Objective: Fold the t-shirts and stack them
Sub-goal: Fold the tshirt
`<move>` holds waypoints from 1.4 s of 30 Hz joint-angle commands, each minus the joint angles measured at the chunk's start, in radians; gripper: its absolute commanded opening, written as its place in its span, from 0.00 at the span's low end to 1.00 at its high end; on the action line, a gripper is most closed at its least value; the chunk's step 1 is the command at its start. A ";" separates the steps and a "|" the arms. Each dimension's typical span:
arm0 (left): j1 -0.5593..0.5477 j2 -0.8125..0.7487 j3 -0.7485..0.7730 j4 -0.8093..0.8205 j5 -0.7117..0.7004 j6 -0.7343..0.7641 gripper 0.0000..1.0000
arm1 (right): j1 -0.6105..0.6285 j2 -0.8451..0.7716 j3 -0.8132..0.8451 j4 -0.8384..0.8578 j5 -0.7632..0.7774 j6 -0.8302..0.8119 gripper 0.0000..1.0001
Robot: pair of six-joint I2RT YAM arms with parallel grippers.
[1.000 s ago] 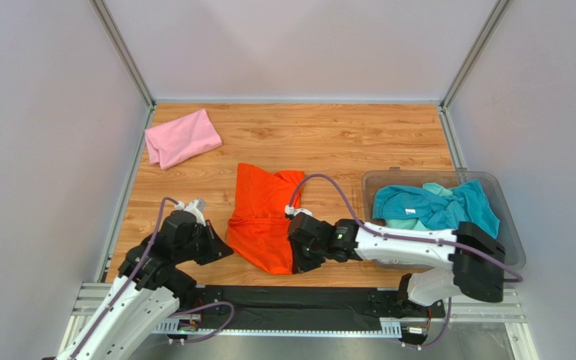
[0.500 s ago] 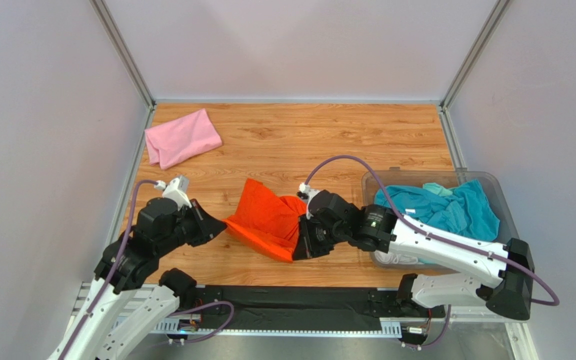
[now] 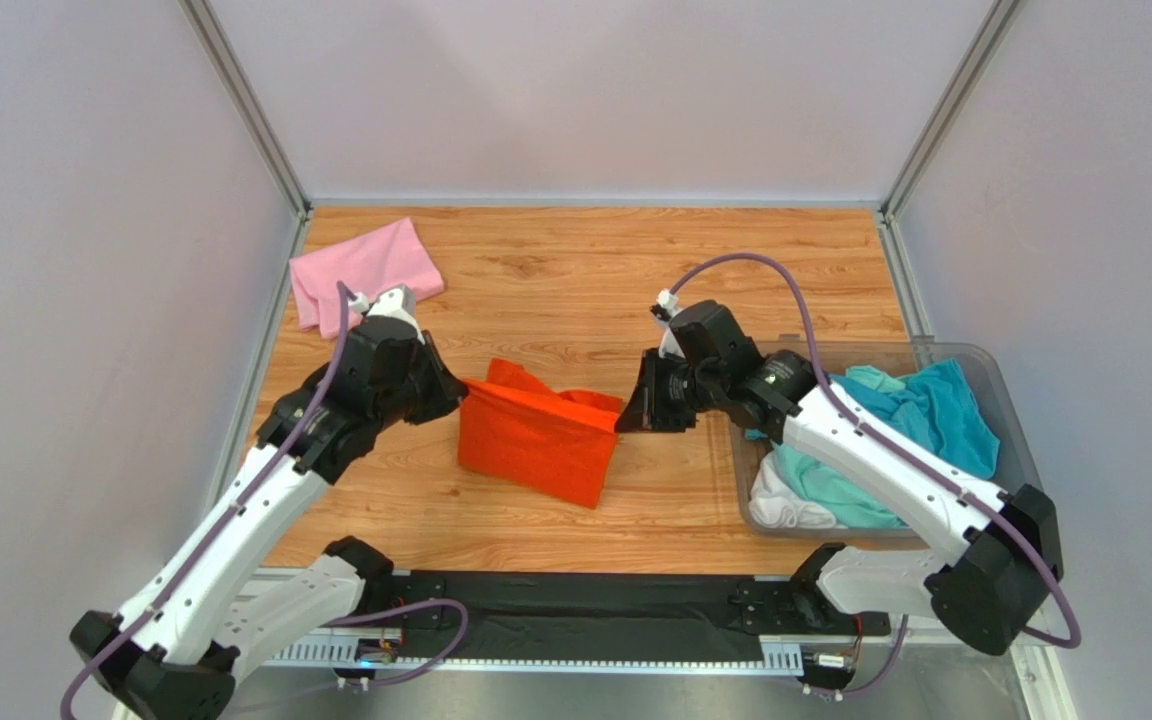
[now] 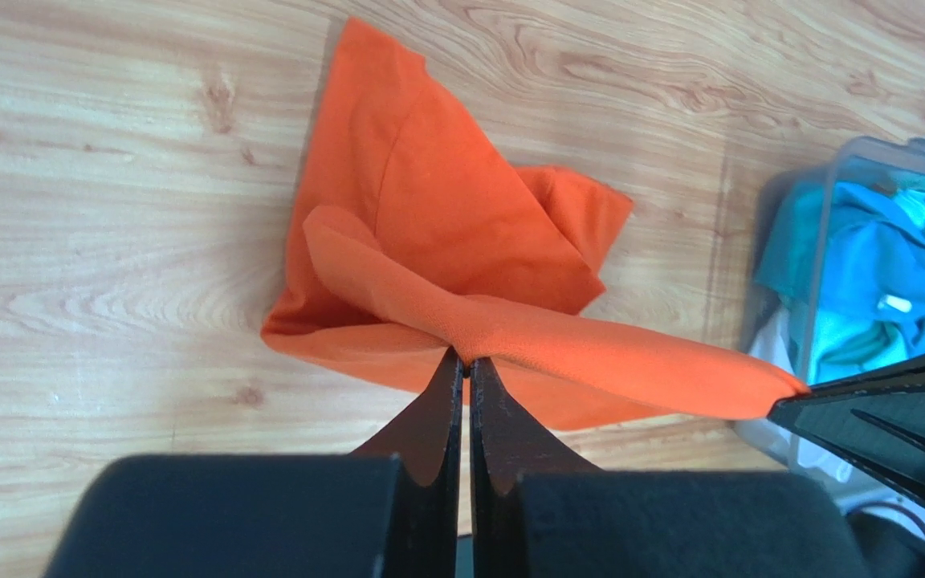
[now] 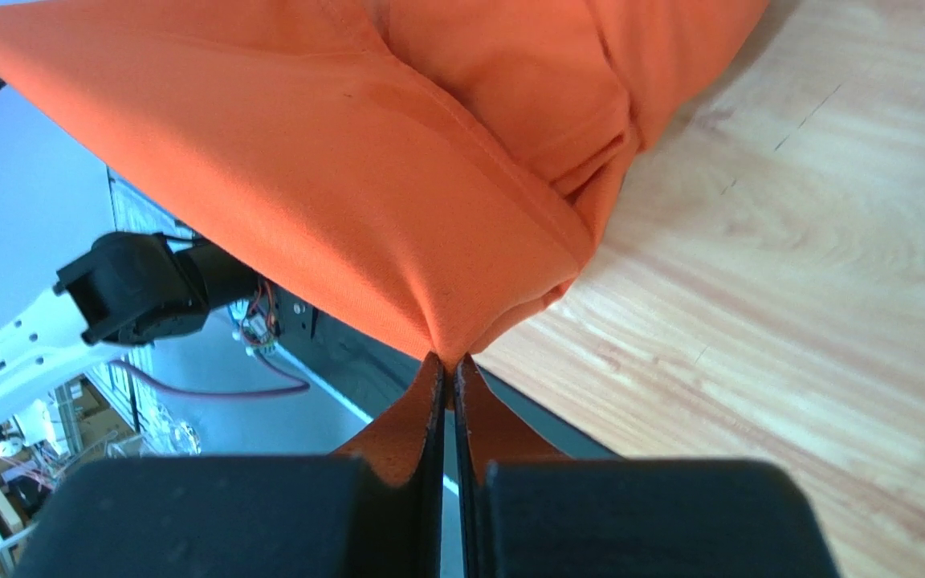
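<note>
The bright orange t-shirt (image 3: 540, 441) hangs stretched between my two grippers above the middle of the table, its lower part still touching the wood. My left gripper (image 3: 456, 393) is shut on its left edge; the cloth (image 4: 455, 265) shows pinched at the tips (image 4: 467, 365). My right gripper (image 3: 630, 417) is shut on its right edge, with the cloth (image 5: 347, 157) pinched at the tips (image 5: 449, 359). A folded light pink t-shirt (image 3: 363, 275) lies at the far left. Teal and mint t-shirts (image 3: 898, 417) lie crumpled in the bin.
A clear plastic bin (image 3: 997, 387) stands at the right edge of the wooden table (image 3: 582, 270), also seen in the left wrist view (image 4: 872, 157). Metal frame posts and grey walls enclose the table. A black rail runs along the near edge.
Both grippers have moved away from the near edge and risen, carrying the near edge of the orange t-shirt up and toward the far side. The shirt has partly lifted off the table.
</note>
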 commanded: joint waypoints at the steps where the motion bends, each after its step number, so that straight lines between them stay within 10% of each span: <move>1: 0.018 0.091 0.062 0.074 -0.090 0.055 0.00 | -0.062 0.062 0.054 0.045 -0.085 -0.074 0.00; 23: 0.181 0.678 0.197 0.223 0.045 0.118 0.00 | -0.209 0.517 0.249 0.117 -0.016 -0.103 0.02; 27: 0.192 0.769 0.240 0.220 0.062 0.138 0.36 | -0.216 0.583 0.306 0.105 0.029 -0.129 0.09; 32: 0.196 0.728 0.258 0.198 0.117 0.138 0.99 | -0.214 0.543 0.349 0.042 0.009 -0.161 0.85; 33: 0.196 0.674 0.248 0.198 0.117 0.127 1.00 | -0.213 0.522 0.323 0.050 0.009 -0.148 1.00; 42: 0.184 0.370 -0.089 0.345 0.358 0.061 1.00 | -0.101 0.310 0.094 0.278 -0.108 -0.048 1.00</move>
